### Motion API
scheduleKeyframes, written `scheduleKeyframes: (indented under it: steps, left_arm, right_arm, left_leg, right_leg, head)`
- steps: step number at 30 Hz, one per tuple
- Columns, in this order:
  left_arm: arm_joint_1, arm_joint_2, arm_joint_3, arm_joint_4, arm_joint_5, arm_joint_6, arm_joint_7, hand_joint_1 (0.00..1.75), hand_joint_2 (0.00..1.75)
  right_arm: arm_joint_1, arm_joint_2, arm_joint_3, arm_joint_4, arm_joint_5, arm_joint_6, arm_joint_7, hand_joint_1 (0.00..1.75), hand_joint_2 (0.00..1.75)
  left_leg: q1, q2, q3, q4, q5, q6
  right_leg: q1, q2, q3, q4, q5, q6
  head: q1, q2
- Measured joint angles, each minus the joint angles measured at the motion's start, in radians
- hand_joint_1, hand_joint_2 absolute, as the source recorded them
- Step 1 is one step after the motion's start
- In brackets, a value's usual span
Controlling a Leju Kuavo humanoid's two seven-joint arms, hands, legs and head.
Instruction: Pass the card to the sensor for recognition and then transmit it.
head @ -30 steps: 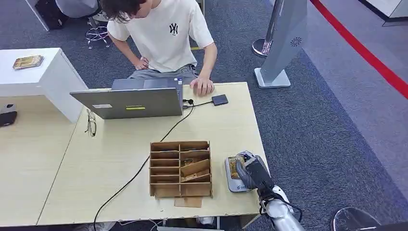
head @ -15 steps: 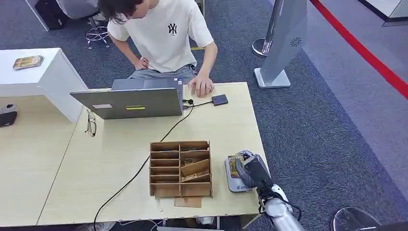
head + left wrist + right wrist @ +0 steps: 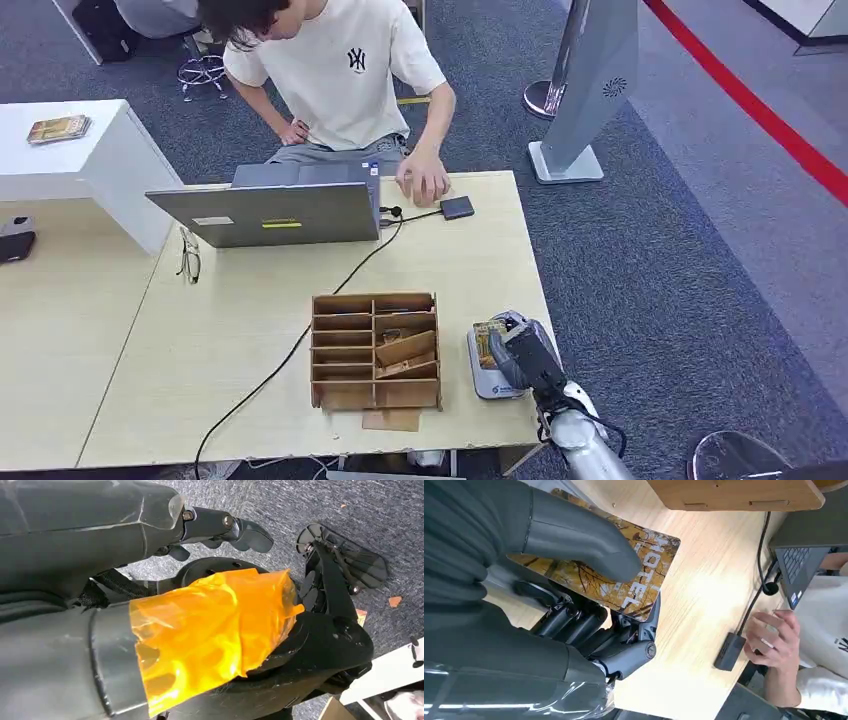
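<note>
Grey carpet (image 3: 640, 250) surrounds a pale wooden bench (image 3: 250, 330), with a red line (image 3: 750, 100) crossing the floor at the far right and a grey stand (image 3: 590, 90) on a flat base just beyond the bench's far right corner. At the near right edge of the bench lies the sensor (image 3: 486, 382), a small grey pad. The right hand (image 3: 522, 357) is over it, pinching the card (image 3: 624, 582) between its thick thumb on top and the darker fingers (image 3: 574, 622) beneath; the card is yellow-brown with a leafy print and the word HOTEL, and in the head view it (image 3: 488, 340) lies over the far part of the sensor.

Just left of the sensor stands a wooden compartment box (image 3: 375, 350), its cells holding tilted brown pieces; it sits between the sensor and the rest of the bench. A black cable (image 3: 300, 345) runs from the near edge past the box's left side toward an open laptop (image 3: 275, 205) at the far side. Beside the laptop on the right, a small dark device (image 3: 457, 207) sits next to a person's hand (image 3: 422, 180); the person, in a white T-shirt (image 3: 335, 70), leans over the far edge. Glasses (image 3: 189, 258) lie left of the laptop. A white cabinet (image 3: 90, 165) at the far left carries another card-like piece (image 3: 58, 128).

The left hand (image 3: 215, 530) hangs over the carpet, its arm wrapped in orange film (image 3: 210, 630); whether its fingers are curled or spread cannot be told.
</note>
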Motion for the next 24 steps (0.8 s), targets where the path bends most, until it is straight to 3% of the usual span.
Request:
scheduleKeyframes:
  steps: [24]
  left_arm:
    - [0.004, 0.000, -0.008, -0.009, 0.005, 0.010, 0.001, 0.00, 0.00]
  right_arm:
    - [0.000, 0.005, -0.001, 0.003, 0.001, 0.000, 0.001, 1.75, 1.75]
  left_leg:
    - [0.000, 0.000, 0.000, 0.000, 0.000, 0.000]
  right_leg:
    - [0.000, 0.000, 0.000, 0.000, 0.000, 0.000]
  head:
    - [0.000, 0.000]
